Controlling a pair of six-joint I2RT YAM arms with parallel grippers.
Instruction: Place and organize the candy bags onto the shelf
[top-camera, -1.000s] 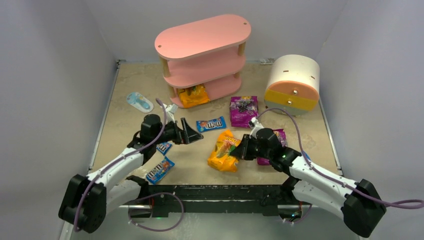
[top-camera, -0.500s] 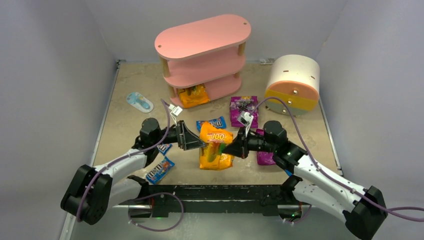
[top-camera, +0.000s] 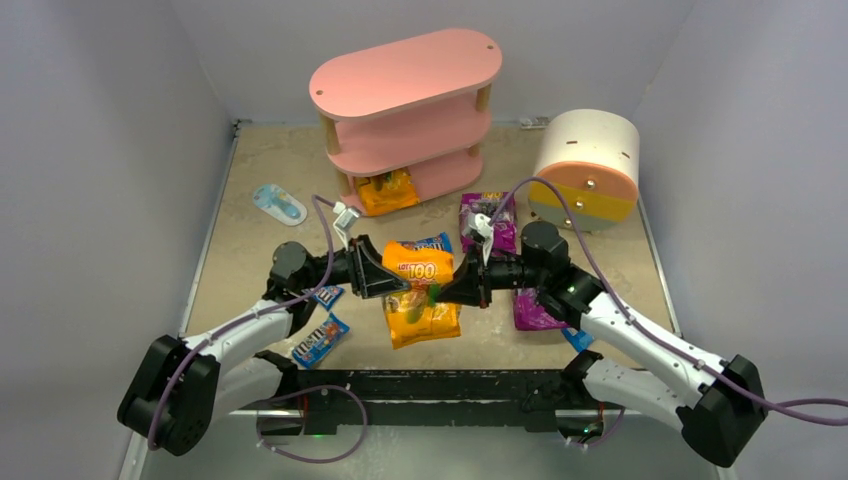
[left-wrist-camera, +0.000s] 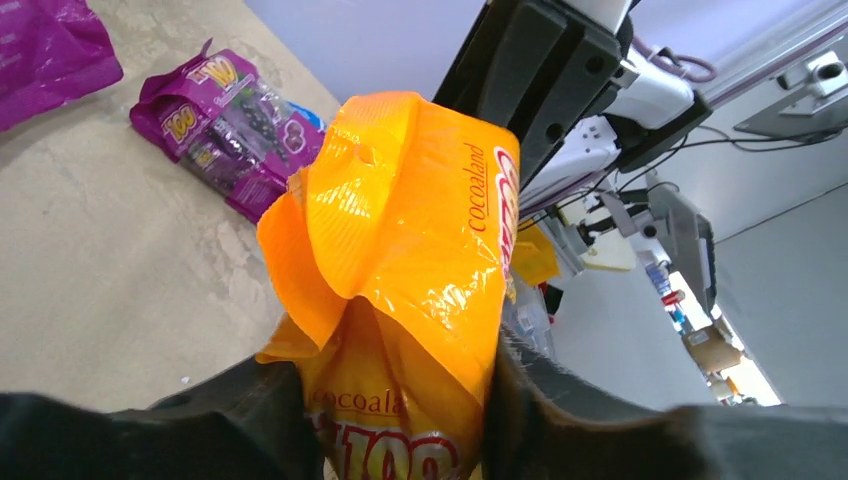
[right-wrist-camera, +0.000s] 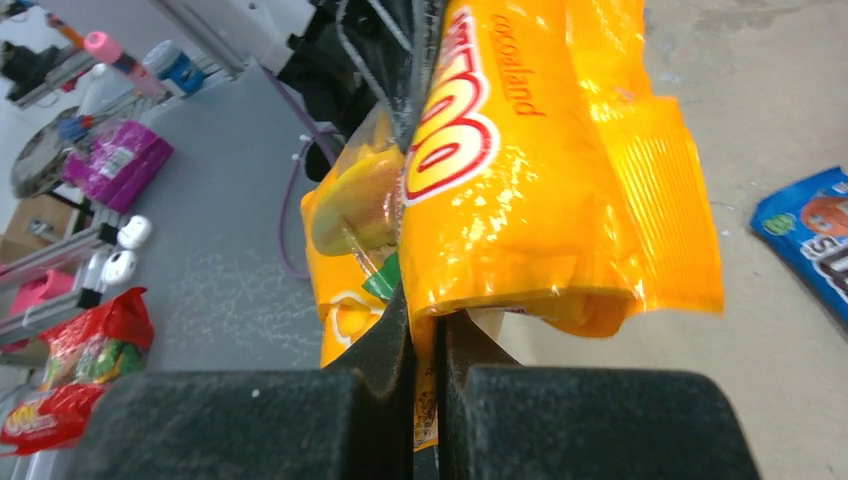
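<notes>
An orange candy bag (top-camera: 420, 300) (left-wrist-camera: 420, 250) (right-wrist-camera: 530, 180) hangs above the table's middle, held from the right. My left gripper (top-camera: 392, 275) (left-wrist-camera: 395, 390) is closing on its left side, the bag bulging between both fingers. My right gripper (top-camera: 447, 292) (right-wrist-camera: 425, 320) pinches the bag's thin edge, shut on it. The pink shelf (top-camera: 405, 70) stands at the back; another orange bag (top-camera: 387, 190) lies on its bottom board. Purple bags (top-camera: 490, 215) (top-camera: 535, 312) lie right of centre. Blue M&M's packets (top-camera: 320, 340) (top-camera: 327, 296) (top-camera: 430, 243) lie on the table.
A white, orange and yellow cylindrical drawer unit (top-camera: 588, 165) stands at the back right. A pale blue oval item (top-camera: 279, 204) lies left of the shelf. Grey walls close in the table on three sides.
My right gripper lifted the orange bag off the table and carried it left. My left gripper, wide open before, is closing on the bag's other side.
</notes>
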